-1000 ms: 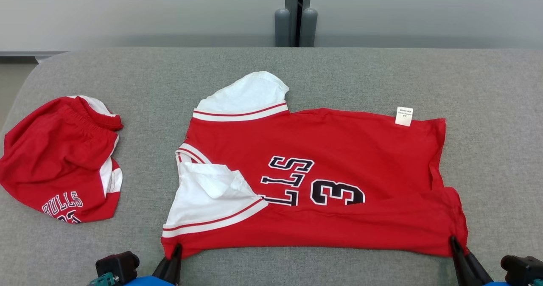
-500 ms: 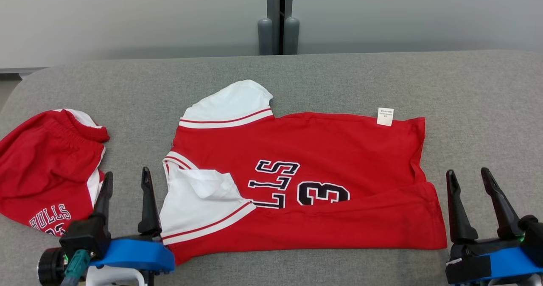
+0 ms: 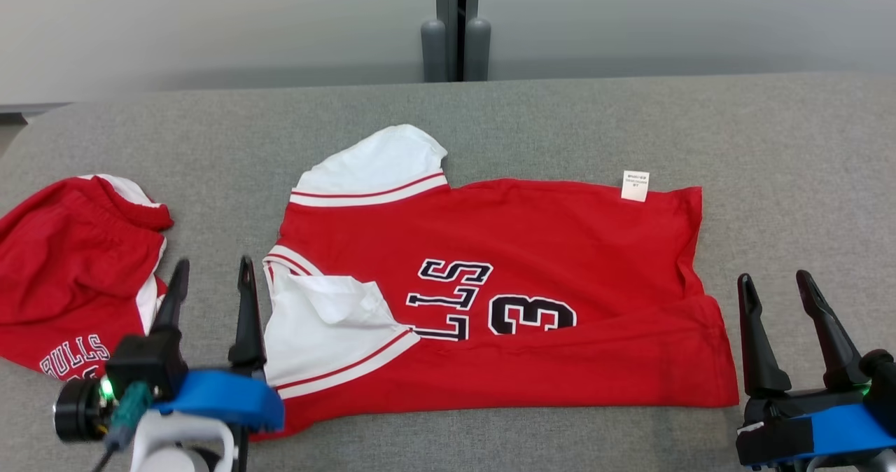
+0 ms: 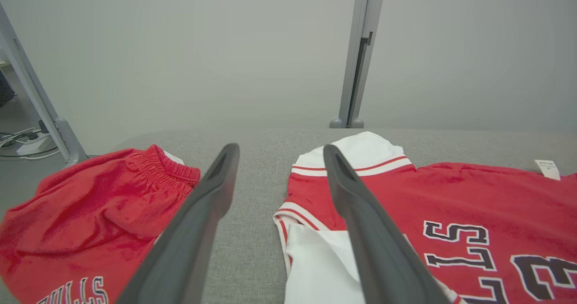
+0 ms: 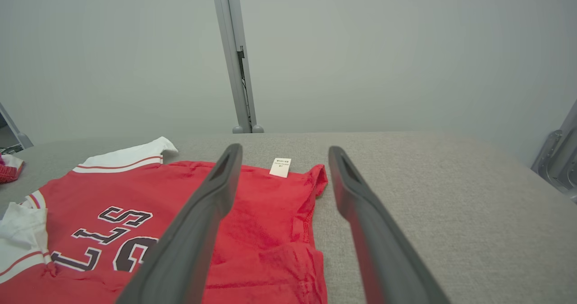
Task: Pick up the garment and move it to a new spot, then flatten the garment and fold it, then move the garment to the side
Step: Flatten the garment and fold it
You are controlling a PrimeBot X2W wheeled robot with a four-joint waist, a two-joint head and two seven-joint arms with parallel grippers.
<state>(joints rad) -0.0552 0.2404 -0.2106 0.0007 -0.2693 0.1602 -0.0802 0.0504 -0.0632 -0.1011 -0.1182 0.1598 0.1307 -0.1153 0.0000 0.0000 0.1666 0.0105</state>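
The garment (image 3: 560, 248) is a red jersey with white sleeves, dark lettering and a white tag, lying spread sideways on the grey table (image 3: 630, 115); its near edge is folded up over the lettering. My left gripper (image 3: 213, 265) stands open just left of the white sleeve, holding nothing. Open too, my right gripper (image 3: 773, 279) is just right of the hem, apart from the cloth. In the left wrist view the garment (image 4: 473, 195) lies right of the open left gripper (image 4: 280, 150). The right wrist view has the garment (image 5: 261, 214) left of the open right gripper (image 5: 285, 149).
Crumpled red shorts (image 3: 70, 262) with white trim lie at the table's left end, close to my left gripper. A grey post (image 3: 455, 38) and a pale wall stand behind the table. Bare grey tabletop stretches behind and right of the garment.
Both grippers were shut on the garment's near corners a second ago. They have let go, opened and now stand beside it. The head view has shifted a little.
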